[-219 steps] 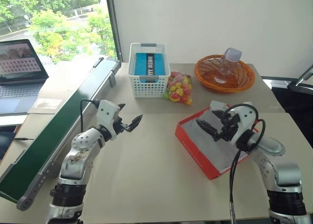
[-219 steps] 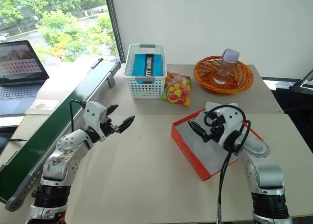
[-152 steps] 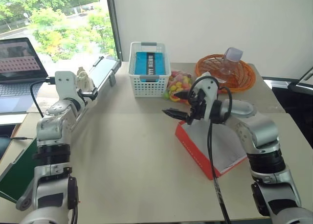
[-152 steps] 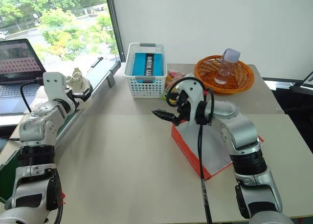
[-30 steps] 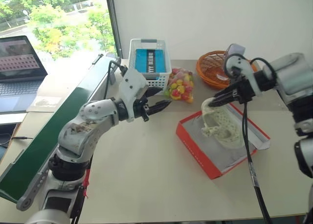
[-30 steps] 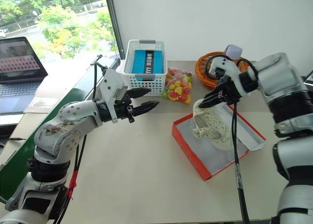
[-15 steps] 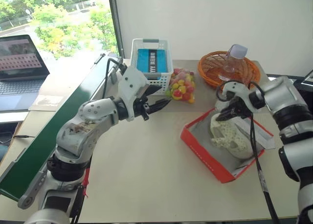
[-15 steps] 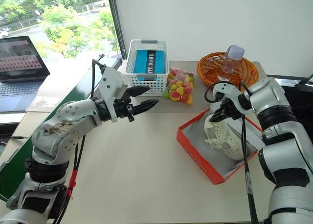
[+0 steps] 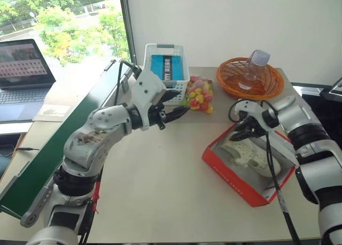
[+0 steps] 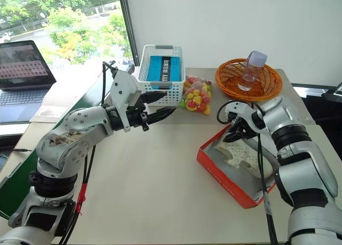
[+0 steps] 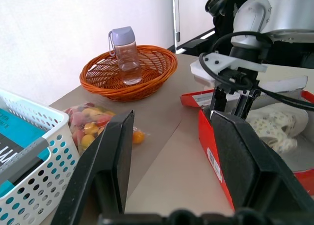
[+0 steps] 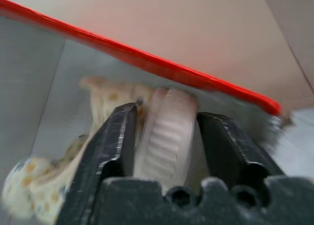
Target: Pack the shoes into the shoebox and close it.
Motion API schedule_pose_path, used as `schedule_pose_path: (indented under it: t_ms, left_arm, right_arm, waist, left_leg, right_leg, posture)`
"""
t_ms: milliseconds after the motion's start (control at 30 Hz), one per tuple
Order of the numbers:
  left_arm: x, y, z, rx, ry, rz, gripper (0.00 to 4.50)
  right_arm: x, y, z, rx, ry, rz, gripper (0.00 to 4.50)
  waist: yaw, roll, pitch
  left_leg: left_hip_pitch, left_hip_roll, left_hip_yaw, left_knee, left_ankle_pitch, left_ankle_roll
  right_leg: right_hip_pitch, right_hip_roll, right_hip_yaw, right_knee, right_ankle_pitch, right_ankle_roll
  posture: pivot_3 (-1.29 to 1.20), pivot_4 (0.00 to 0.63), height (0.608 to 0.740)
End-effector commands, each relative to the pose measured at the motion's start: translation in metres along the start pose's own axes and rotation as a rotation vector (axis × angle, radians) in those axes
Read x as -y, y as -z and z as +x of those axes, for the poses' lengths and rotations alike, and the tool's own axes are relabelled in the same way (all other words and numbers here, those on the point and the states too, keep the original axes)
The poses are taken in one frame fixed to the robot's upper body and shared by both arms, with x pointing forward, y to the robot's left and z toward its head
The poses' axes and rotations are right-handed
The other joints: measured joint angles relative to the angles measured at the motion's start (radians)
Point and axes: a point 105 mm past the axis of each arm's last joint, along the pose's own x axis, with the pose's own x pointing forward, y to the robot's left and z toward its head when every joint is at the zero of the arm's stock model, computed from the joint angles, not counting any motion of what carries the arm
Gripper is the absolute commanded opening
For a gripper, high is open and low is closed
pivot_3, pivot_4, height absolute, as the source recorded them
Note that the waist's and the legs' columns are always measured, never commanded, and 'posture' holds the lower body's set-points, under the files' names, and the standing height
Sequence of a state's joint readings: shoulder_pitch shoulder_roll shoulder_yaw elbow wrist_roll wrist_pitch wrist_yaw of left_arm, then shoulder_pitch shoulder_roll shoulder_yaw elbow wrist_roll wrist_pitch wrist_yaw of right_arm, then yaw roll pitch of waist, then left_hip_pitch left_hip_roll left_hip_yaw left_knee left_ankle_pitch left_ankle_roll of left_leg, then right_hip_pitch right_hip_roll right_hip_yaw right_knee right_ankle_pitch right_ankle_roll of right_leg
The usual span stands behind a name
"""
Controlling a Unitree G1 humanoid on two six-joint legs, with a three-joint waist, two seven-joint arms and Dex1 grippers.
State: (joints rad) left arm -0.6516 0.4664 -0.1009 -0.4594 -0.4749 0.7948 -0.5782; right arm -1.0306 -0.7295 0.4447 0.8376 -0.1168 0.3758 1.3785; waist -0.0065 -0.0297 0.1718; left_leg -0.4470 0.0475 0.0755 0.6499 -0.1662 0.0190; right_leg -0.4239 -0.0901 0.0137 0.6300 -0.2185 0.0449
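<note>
right end effector (image 9: 239,132): fingers parted astride shoes (image 9: 251,155) in shoebox (image 9: 235,171) | left end effector (image 9: 173,115): spread, empty, raised well away from shoebox | risk: withdrawing fingers snag shoe, dragging it out

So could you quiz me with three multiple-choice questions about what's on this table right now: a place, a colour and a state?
1. Where are the cream shoes?
A in the white basket
B in the red shoebox
C on the laptop

2. What colour is the wicker basket holding the bottle?
A orange
B blue
C black

3. The shoebox lid is:
A shut
B taped
C open

Answers: 1 B, they lie on its pale floor under the right pincer. 2 A, its weave is orange. 3 C, the inside shows.
</note>
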Motion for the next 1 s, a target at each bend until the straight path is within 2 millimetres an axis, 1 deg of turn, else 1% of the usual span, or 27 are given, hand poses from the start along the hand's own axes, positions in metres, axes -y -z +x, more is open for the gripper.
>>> schedule_pose_path:
  t_ms: [33,100,200,267,333,433,467,500,567,600,667,700,767,833,900,1000]
  left_arm:
    - [0.003,-0.013,0.000,0.036,0.006,0.042,2.64]
    - [0.002,-0.014,0.000,0.036,0.007,0.044,2.64]
    - [0.002,-0.013,0.000,0.034,0.010,0.045,2.64]
    - [0.002,-0.013,0.000,0.033,0.012,0.046,2.64]
    - [-0.001,-0.014,0.000,0.032,0.003,0.051,2.64]
    - [-0.011,-0.014,-0.003,0.027,-0.039,0.037,2.64]
    - [-0.015,-0.013,-0.004,0.022,-0.054,0.034,2.64]
    - [-0.023,-0.010,-0.009,0.004,-0.091,0.026,2.64]
    - [-0.037,-0.002,-0.018,-0.032,-0.160,0.021,2.64]
    - [-0.048,0.002,-0.027,-0.052,-0.209,0.014,2.88]
    - [-0.060,0.007,-0.038,-0.072,-0.268,0.003,3.39]
    - [-0.070,0.011,-0.047,-0.088,-0.322,-0.002,3.72]
    - [-0.086,0.016,-0.063,-0.115,-0.423,-0.011,4.45]
    - [-0.095,0.020,-0.074,-0.126,-0.488,-0.018,4.49]
    - [-0.098,0.025,-0.083,-0.134,-0.535,-0.027,4.49]
    - [-0.105,0.036,-0.100,-0.156,-0.628,-0.046,4.49]
  right_arm:
    - [0.005,-0.016,-0.014,0.061,0.056,-0.037,4.01]
    - [0.007,-0.023,-0.018,0.084,0.094,-0.056,4.48]
    - [0.005,-0.031,-0.024,0.107,0.120,-0.080,4.48]
    - [0.000,-0.042,-0.033,0.133,0.129,-0.106,4.48]
    - [-0.012,-0.053,-0.045,0.162,0.106,-0.124,4.48]
    - [-0.035,-0.072,-0.064,0.237,0.026,-0.133,4.48]
    - [-0.043,-0.080,-0.069,0.280,-0.010,-0.127,4.48]
    - [-0.052,-0.095,-0.079,0.370,-0.035,-0.129,4.48]
    - [-0.060,-0.117,-0.091,0.506,-0.049,-0.107,4.48]
    - [-0.061,-0.127,-0.096,0.580,-0.032,-0.107,4.50]
    - [-0.064,-0.139,-0.101,0.670,-0.017,-0.104,4.50]
    - [-0.068,-0.141,-0.099,0.704,-0.026,-0.108,4.50]
    - [-0.079,-0.145,-0.090,0.752,-0.035,-0.144,4.50]
    - [-0.088,-0.150,-0.080,0.788,-0.040,-0.162,4.50]
    - [-0.097,-0.154,-0.069,0.813,-0.041,-0.169,4.50]
    - [-0.100,-0.158,-0.052,0.820,-0.002,-0.177,4.50]
  waist:
    - [-0.003,0.000,0.000]
    - [-0.005,0.000,0.000]
    - [-0.005,0.000,0.000]
    - [-0.006,0.000,0.000]
    - [-0.006,0.000,0.000]
    - [-0.005,0.000,0.000]
    - [-0.006,0.000,0.000]
    - [-0.006,0.000,0.000]
    - [-0.008,0.000,0.000]
    - [-0.011,0.000,0.000]
    - [-0.013,0.000,0.000]
    - [-0.011,0.000,0.000]
    - [-0.007,0.000,0.000]
    - [-0.003,-0.002,-0.001]
    - [-0.001,-0.002,-0.001]
    - [0.001,-0.002,-0.001]
  left_leg:
    - [0.000,0.000,0.000,0.000,0.000,0.000]
    - [0.000,0.000,0.000,0.000,0.000,0.000]
    - [0.000,0.000,0.000,0.000,0.000,0.000]
    - [0.000,0.000,0.000,0.000,0.000,0.000]
    - [0.000,0.000,0.000,0.000,0.000,0.000]
    - [0.000,0.000,0.000,-0.001,0.000,0.000]
    - [0.000,0.000,0.000,-0.001,0.000,0.000]
    - [0.000,0.000,0.000,-0.001,0.000,0.000]
    - [0.001,0.001,0.000,-0.001,0.000,0.000]
    - [0.001,0.001,0.000,-0.001,0.000,0.000]
    - [0.002,0.002,0.000,-0.001,0.000,0.000]
    - [0.002,0.002,0.000,-0.001,0.000,0.000]
    - [0.002,0.001,0.000,-0.002,0.000,0.000]
    - [0.002,0.001,0.000,-0.003,0.000,0.000]
    - [0.001,0.001,0.000,-0.003,0.000,0.000]
    - [0.001,0.000,0.000,-0.002,0.000,0.000]
  right_leg:
    - [0.000,0.000,0.000,0.000,0.000,0.000]
    - [0.000,0.000,0.000,0.000,0.000,0.000]
    - [0.000,0.000,0.000,0.000,0.000,0.000]
    - [0.000,0.000,0.000,0.000,0.000,0.000]
    - [0.000,0.000,0.000,0.000,0.000,0.000]
    - [-0.001,0.000,0.000,0.000,0.000,0.000]
    - [0.000,0.000,0.000,0.000,0.000,0.000]
    - [0.000,0.000,0.000,0.000,0.000,0.000]
    - [0.000,0.000,0.000,0.000,0.000,0.000]
    - [0.000,0.000,0.000,0.001,0.000,0.000]
    - [0.000,0.001,0.001,0.001,0.001,-0.002]
    - [0.000,0.001,0.001,0.001,0.000,-0.002]
    - [0.000,0.001,0.000,0.001,0.000,-0.001]
    - [0.000,0.000,0.000,0.000,0.000,-0.001]
    - [0.000,0.000,0.000,0.000,0.000,-0.001]
    - [-0.001,-0.001,0.000,0.001,0.001,-0.001]
  posture:
    - [0.00,0.150,0.740]
    - [0.00,0.150,0.740]
    - [0.00,0.150,0.740]
    - [0.00,0.150,0.740]
    - [0.00,0.150,0.740]
    - [0.00,0.150,0.740]
    - [0.00,0.150,0.740]
    - [0.00,0.150,0.740]
    - [0.00,0.150,0.740]
    - [0.00,0.150,0.740]
    - [0.00,0.150,0.740]
    - [0.00,0.150,0.740]
    - [0.00,0.150,0.740]
    - [0.00,0.150,0.740]
    - [0.00,0.150,0.740]
    - [0.00,0.150,0.740]
